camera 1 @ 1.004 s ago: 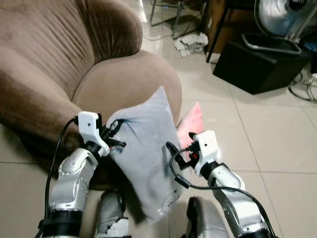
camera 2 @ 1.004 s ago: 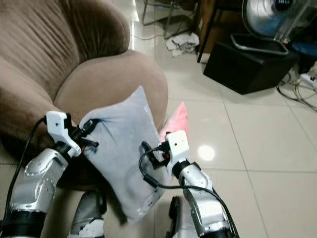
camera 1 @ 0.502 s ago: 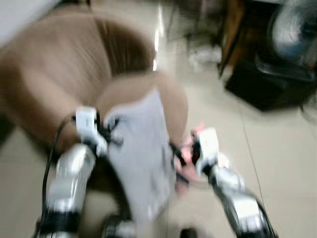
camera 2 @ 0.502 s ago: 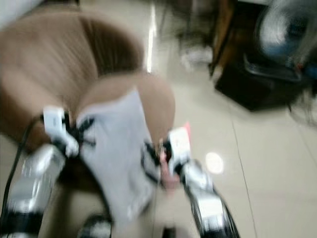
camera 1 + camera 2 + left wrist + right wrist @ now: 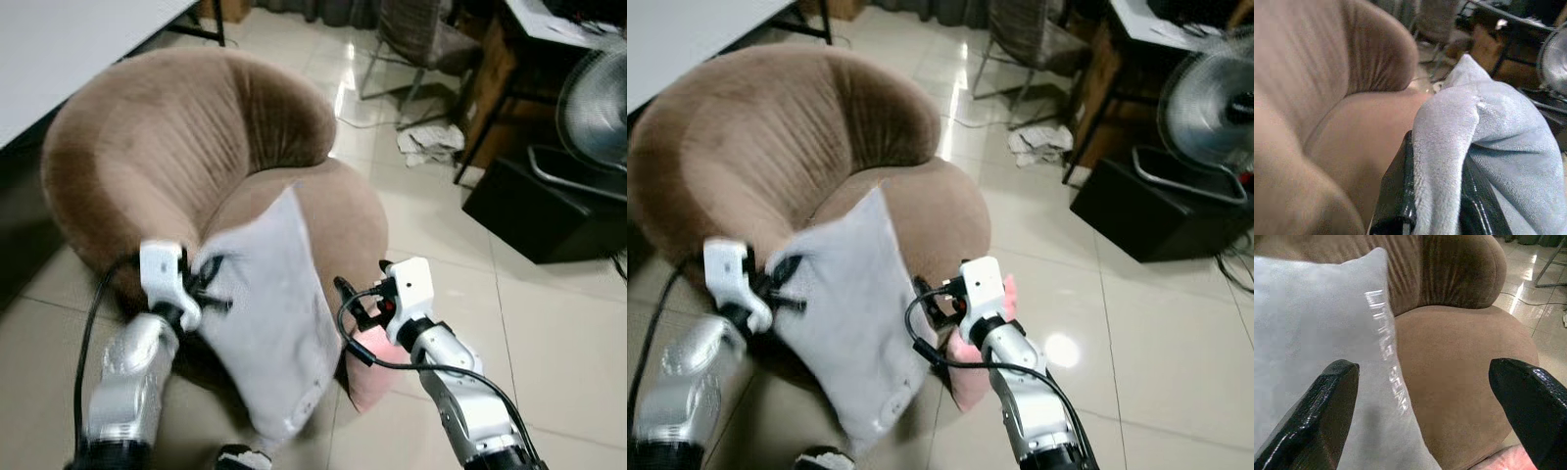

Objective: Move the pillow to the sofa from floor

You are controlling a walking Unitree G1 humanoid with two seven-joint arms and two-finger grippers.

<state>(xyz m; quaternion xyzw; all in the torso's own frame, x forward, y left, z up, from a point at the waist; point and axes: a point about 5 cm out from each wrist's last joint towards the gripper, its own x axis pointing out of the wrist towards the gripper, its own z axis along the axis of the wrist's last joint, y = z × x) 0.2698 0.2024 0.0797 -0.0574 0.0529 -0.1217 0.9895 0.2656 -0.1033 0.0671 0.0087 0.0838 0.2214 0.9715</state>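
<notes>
Clearly, from the left eye view, the grey pillow [image 5: 274,313] hangs in the air in front of the brown sofa [image 5: 186,157], its upper corner against the seat cushion's front and its lower end drooping toward the tiled floor [image 5: 549,323]. The left gripper [image 5: 208,284] pinches the pillow's near edge, and the cloth puckers where the 2 fingers bite. The right gripper [image 5: 351,302] sits just beside the pillow's other edge, above a pink pillow [image 5: 372,367] on the floor.

The right eye view gives the same scene, with a fan [image 5: 1215,113] and a black box [image 5: 1161,211] well apart to the right.

From the left wrist view, a fold of plush fabric is squeezed between the 2 black fingers [image 5: 1396,196], so this gripper is closed on the pillow.

From the right wrist view, the fingers [image 5: 1320,406] stand wide apart, 1 in front of the pillow's face and the other over the seat; nothing is clamped.

Judging by the sag and the gathered nap, the pillow is light, soft and floppy, unlikely to break but prone to slip from a thin pinch. A deeper bite on a corner or seam, with the right gripper closing on the opposite edge, would likely carry it best.
</notes>
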